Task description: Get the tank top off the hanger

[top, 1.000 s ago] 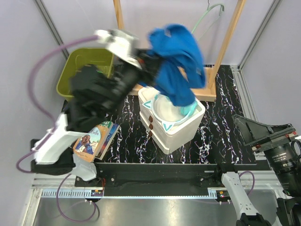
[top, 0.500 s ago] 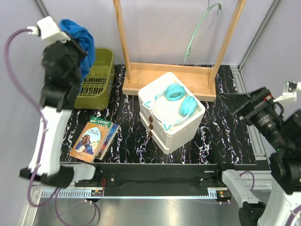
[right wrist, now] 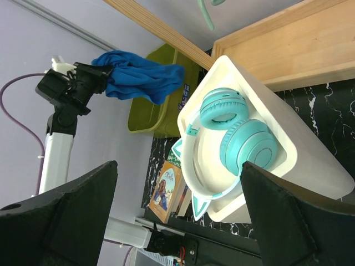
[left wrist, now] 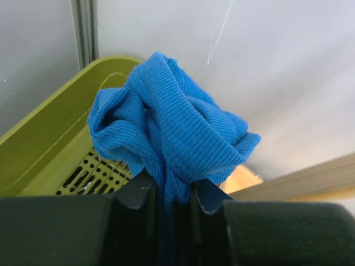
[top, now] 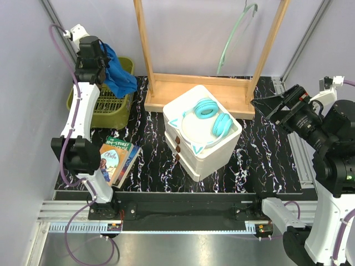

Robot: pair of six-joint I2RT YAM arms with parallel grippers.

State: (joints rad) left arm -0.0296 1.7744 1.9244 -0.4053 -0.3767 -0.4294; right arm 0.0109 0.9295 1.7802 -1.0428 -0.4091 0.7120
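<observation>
The royal-blue tank top is bunched up and hangs from my left gripper, high at the back left above the green basket. In the left wrist view my left gripper is shut on the ribbed blue fabric. It also shows in the right wrist view. The pale mint hanger hangs bare from the wooden rack at the back right, far from the top. My right gripper is raised at the right side, wide open and empty, its fingers framing the white box.
An olive-green slotted basket stands at the back left under the top. A wooden rack frame stands at the back. A white box with turquoise headphones is in the middle. Books lie at the front left.
My left arm has swung the tank top from above the white box to the back left, then lowered it toward the green basket. My right arm has shifted sideways at the right.
</observation>
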